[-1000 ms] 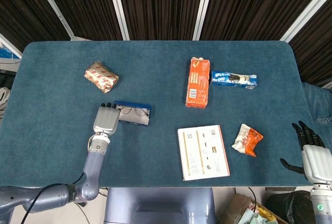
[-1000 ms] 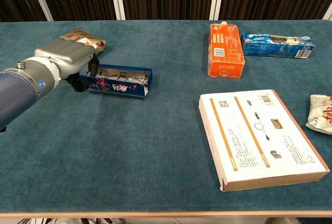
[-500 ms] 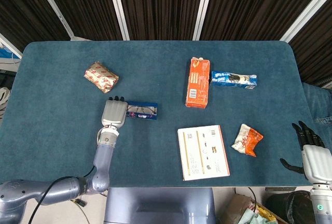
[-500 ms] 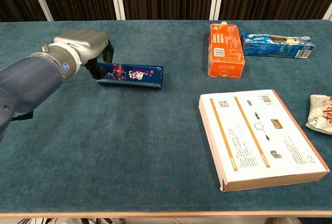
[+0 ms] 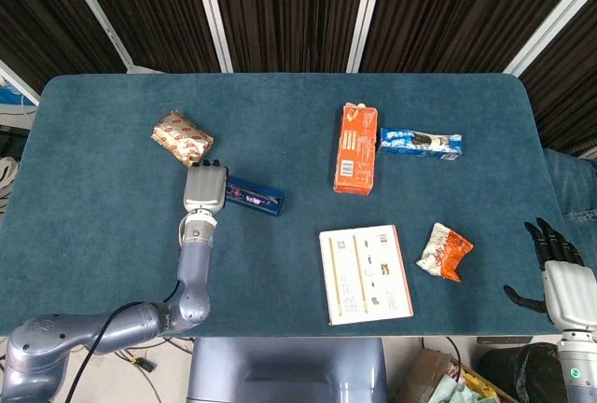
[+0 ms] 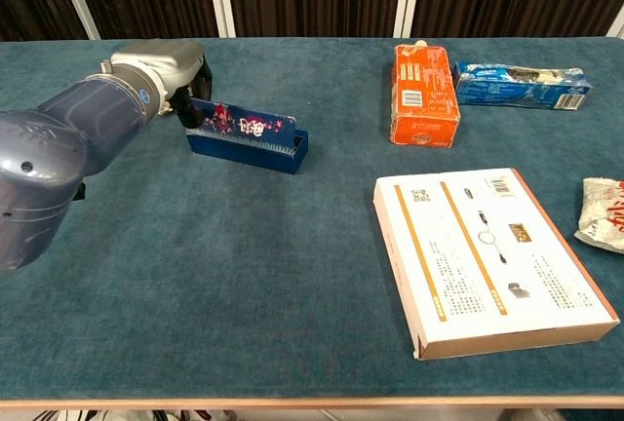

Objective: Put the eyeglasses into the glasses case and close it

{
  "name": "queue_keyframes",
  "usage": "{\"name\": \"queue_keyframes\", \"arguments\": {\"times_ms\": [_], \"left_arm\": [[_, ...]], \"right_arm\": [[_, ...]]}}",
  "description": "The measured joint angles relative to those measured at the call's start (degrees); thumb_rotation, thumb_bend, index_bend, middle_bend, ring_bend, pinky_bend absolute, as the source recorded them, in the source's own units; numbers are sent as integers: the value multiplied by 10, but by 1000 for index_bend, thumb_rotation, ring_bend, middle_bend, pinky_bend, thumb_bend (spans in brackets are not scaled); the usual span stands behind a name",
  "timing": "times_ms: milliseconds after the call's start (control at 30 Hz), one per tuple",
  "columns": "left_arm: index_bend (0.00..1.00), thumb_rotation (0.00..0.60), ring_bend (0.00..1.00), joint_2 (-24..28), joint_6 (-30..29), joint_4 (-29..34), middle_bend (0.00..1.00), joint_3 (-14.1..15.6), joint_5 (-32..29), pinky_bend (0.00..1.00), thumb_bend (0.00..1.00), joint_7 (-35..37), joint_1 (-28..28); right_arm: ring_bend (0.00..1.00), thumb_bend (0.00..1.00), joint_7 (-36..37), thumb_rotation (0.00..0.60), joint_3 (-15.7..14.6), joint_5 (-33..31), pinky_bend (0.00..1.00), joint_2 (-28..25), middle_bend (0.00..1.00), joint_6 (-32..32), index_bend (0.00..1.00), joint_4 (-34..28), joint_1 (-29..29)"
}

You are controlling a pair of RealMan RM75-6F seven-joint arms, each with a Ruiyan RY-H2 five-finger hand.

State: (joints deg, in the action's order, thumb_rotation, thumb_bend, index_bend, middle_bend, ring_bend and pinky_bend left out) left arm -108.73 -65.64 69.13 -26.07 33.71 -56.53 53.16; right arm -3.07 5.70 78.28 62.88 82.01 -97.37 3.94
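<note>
- One second has changed the glasses case (image 6: pixel 249 135): it lay open with the eyeglasses visible inside; now its lid stands nearly upright, hiding them.
- My left hand (image 5: pixel 205 187) holds the case's left end, left of frame centre.
- My right hand (image 5: pixel 558 268), lower right, idles with fingers apart, empty.
- Judgement: closing nearly done; lid needs pressing down.
</note>
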Motion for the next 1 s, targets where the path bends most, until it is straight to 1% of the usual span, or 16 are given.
{"name": "queue_keyframes", "arguments": {"times_ms": [300,433,533,600,633,667,700,767,900,1000], "left_arm": [[557,600,252,-20,11,-45,317,-6,-16,309,449,10,25],[464,600,252,-26,12,-59,315,-7,-18,309,444,15,32],[438,600,252,-29,13,-67,313,-6,-20,309,442,17,36],[396,600,247,-31,12,-73,296,-6,-20,308,441,17,39],[364,600,243,-33,12,-76,287,-7,-21,306,440,18,40],[303,600,237,-34,12,-80,275,-7,-21,303,438,19,41],[274,600,236,-36,13,-86,271,-6,-21,301,437,19,43],[175,600,234,-39,14,-97,262,-6,-23,299,436,17,45],[136,600,209,-48,18,-122,229,-3,-25,284,429,15,51],[120,600,132,-50,19,-127,179,3,-13,217,388,21,53]], "right_arm": [[107,242,-1,600,0,-1,161,0,48,0,61,0,0],[107,242,0,600,0,-1,161,-1,52,-1,61,0,0],[107,243,0,600,0,0,161,0,52,0,62,0,0],[107,242,0,600,0,1,161,0,52,1,62,0,0],[107,242,0,600,0,1,161,0,52,1,62,0,0],[107,242,0,600,0,0,161,0,52,1,62,0,0],[107,242,0,600,0,1,161,0,52,1,63,0,0],[107,242,1,600,0,1,161,0,52,2,64,0,0],[107,242,1,600,0,0,161,0,52,1,64,0,0],[107,242,1,600,0,0,161,0,52,0,64,0,0]]}}
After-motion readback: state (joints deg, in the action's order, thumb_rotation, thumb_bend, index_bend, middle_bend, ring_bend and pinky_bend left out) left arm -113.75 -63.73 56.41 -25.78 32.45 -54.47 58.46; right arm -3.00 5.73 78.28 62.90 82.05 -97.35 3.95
